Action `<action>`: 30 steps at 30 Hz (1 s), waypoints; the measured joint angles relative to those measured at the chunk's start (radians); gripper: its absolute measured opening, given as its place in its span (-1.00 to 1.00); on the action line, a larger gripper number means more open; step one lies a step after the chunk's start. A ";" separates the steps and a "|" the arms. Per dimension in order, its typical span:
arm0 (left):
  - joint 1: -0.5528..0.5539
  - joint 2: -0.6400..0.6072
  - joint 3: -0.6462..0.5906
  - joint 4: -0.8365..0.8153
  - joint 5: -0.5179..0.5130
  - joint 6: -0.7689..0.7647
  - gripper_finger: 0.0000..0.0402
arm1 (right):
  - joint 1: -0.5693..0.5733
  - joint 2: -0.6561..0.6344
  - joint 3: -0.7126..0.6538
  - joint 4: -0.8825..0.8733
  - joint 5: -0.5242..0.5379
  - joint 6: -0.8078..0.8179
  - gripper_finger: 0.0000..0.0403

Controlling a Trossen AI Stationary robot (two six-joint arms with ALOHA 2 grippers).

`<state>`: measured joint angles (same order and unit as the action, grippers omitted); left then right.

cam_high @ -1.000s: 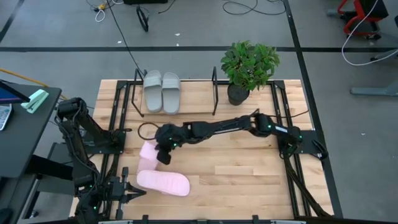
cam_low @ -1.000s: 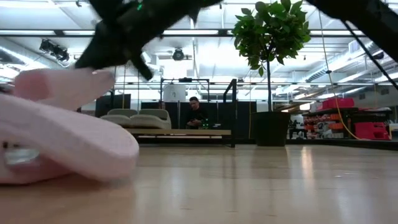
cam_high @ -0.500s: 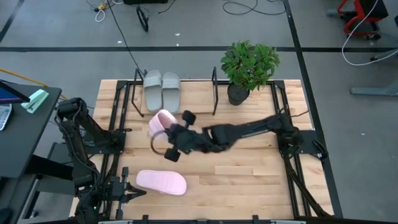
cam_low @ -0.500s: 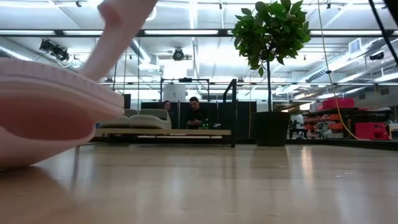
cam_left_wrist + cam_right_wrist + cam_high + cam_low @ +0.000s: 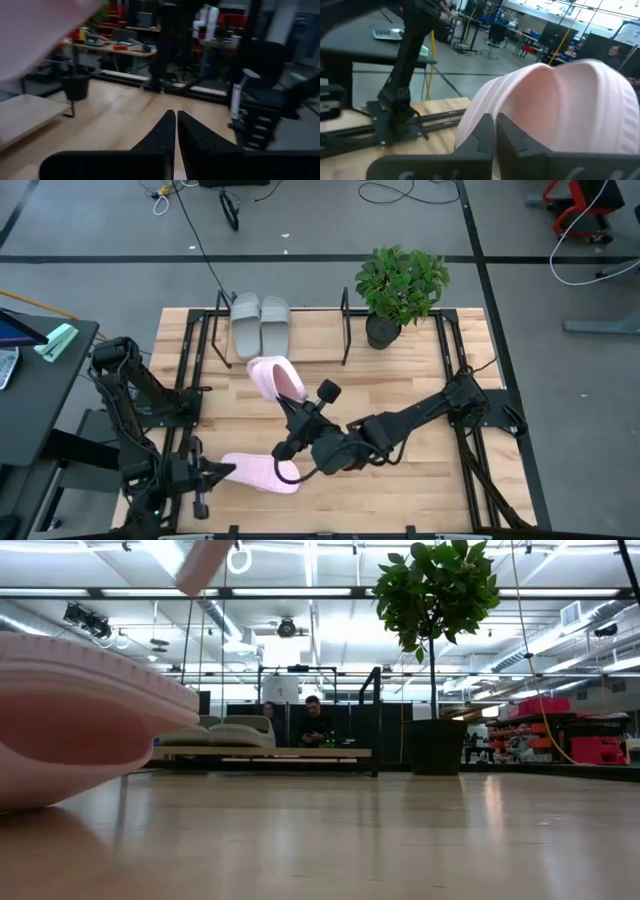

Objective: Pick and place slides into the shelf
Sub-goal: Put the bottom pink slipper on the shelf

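The right gripper (image 5: 291, 412) is holding a pink slide (image 5: 277, 379) above the middle of the surface (image 5: 400, 455), its jaws pressed together on the sandal's edge, nearly closed in the right wrist view, where the pink strap (image 5: 560, 100) is filling the frame. The foam looks light and soft, so it is likely giving under the pinch; a hold on the sidewall or strap seems safest against slipping. The left gripper (image 5: 200, 480) is waiting at the near left corner, jaws together and empty. The second pink slide (image 5: 258, 473) is lying on the surface just beside it. Two grey-green slides (image 5: 260, 326) are already sitting on the shelf (image 5: 345, 330) at the far edge, near a potted plant (image 5: 400, 285).
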<state>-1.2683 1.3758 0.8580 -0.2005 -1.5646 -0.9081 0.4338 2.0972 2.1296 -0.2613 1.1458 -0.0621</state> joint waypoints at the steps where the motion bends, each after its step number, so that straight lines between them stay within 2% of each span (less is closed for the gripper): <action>1: 0.020 0.000 0.000 0.000 -0.001 -0.006 -0.90 | 0.003 0.001 -0.005 0.023 0.000 -0.018 -0.98; 7: 0.158 0.045 0.000 -0.015 -0.006 -0.076 -0.95 | 0.011 0.002 -0.025 0.132 -0.008 -0.112 -0.98; 11: 0.192 0.088 -0.001 -0.044 -0.005 -0.164 -0.93 | 0.025 0.002 -0.026 0.143 0.010 -0.157 -0.99; 18: 0.242 0.135 -0.001 -0.200 -0.010 -0.509 -0.86 | 0.044 0.001 -0.026 0.197 0.028 -0.243 -0.99; 21: 0.274 0.154 -0.001 -0.226 -0.010 -0.602 -0.86 | 0.048 -0.001 -0.026 0.203 0.028 -0.258 -0.99; 30: 0.287 0.163 -0.001 -0.229 -0.009 -0.621 -0.95 | 0.071 -0.012 -0.026 0.212 0.088 -0.351 -0.99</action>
<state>-0.9810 1.5391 0.8566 -0.4298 -1.5738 -1.5291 0.5048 2.0847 2.1036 -0.0489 1.2339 -0.4134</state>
